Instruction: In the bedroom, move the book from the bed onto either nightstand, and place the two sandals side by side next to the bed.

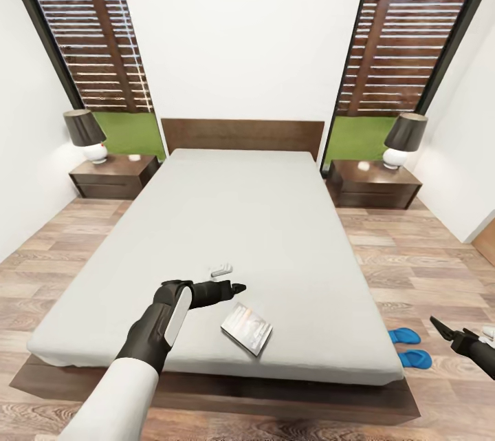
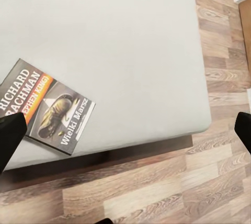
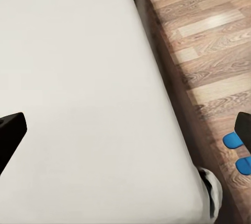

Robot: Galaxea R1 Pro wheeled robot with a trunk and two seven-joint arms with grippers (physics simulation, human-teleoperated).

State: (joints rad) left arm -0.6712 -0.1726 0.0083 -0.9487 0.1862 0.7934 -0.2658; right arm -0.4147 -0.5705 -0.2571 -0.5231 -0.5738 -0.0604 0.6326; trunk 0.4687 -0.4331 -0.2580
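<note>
Lying flat on the bed [image 1: 261, 221], the book [image 1: 247, 328] sits diagonally; both arms' jaws apart.

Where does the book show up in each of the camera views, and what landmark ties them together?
Head view: the book lies on the bed near its foot edge, just right of the left gripper.
Left wrist view: the book sits at the mattress's edge, cover up.
Right wrist view: it is not in this picture.
Shared landmark: the pale grey mattress edge against the wood-plank floor.
</note>
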